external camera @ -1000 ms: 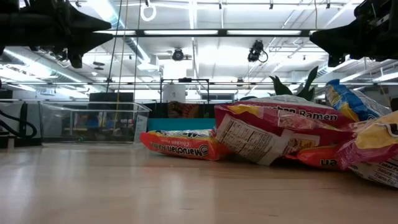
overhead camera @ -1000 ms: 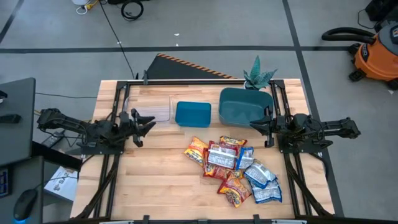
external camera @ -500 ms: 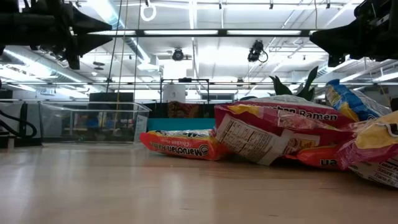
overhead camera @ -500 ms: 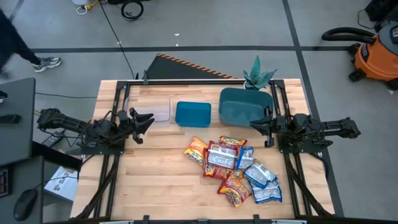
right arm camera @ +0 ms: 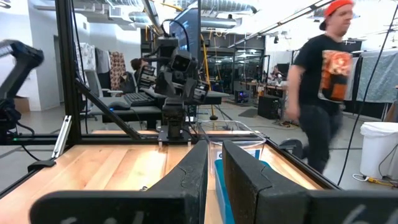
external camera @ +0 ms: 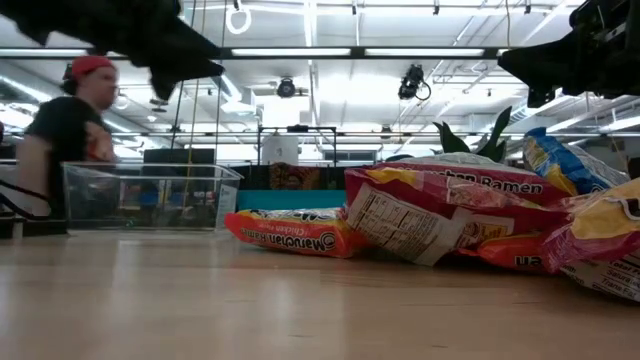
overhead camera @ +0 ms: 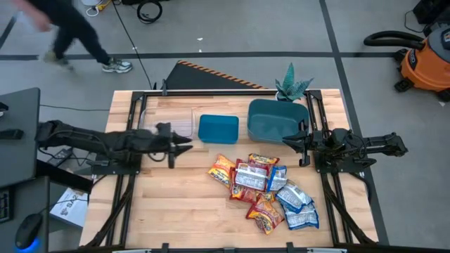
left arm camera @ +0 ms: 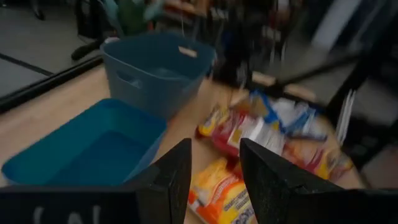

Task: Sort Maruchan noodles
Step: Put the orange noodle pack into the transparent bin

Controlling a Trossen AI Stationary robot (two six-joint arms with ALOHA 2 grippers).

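The Maruchan noodles (overhead camera: 264, 186) lie in a loose heap of orange-yellow, red-silver and blue-white packets on the wooden table, right of centre. They also show in the low view (external camera: 440, 215) and the left wrist view (left arm camera: 261, 134). My left gripper (overhead camera: 184, 146) hangs open above the table, just left of the heap and near the blue bin (overhead camera: 218, 128). Its fingers (left arm camera: 174, 174) point at the packets. My right gripper (overhead camera: 290, 140) waits in the air at the table's right, beside the teal bin (overhead camera: 276, 119), with a narrow gap between its fingers.
Three bins stand in a row along the far side: a clear bin (overhead camera: 176, 123), the blue one and the taller teal one, with a small plant (overhead camera: 292, 86) behind. A person (overhead camera: 70, 35) walks past beyond the far left corner. Bare wood lies near and left of the heap.
My left arm has stretched out toward the table's right, carrying its gripper a short way from in front of the clear bin to a spot beside the blue bin and the heap. A person has walked into view beyond the table's far left corner. The packets and my right arm have stayed put.
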